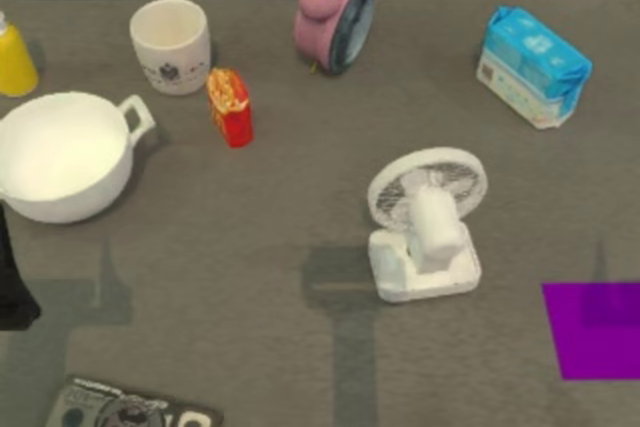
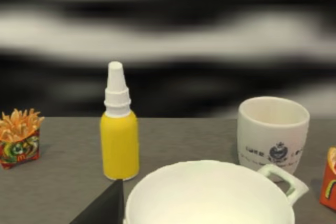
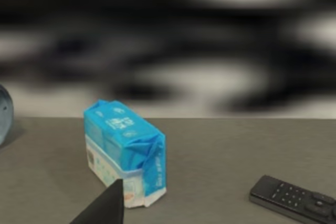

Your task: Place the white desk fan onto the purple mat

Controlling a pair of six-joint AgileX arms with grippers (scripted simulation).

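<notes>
White desk fan [image 1: 425, 227] stands upright left of purple mat [image 1: 597, 327], seemingly far from left gripper [image 2: 107, 208], right gripper [image 3: 107, 208]; their grip unclear.

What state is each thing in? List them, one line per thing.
White plastic desk fan: standing on its square base, off the mat.
Flat purple square mat: bare.
White handled bowl: upright, empty.
White mug: upright, empty.
Yellow bottle: upright, capped.
Pink alarm clock: standing.
Blue tissue pack: closed.
Red fries carton: upright, full.
Black remote: lying flat.
</notes>
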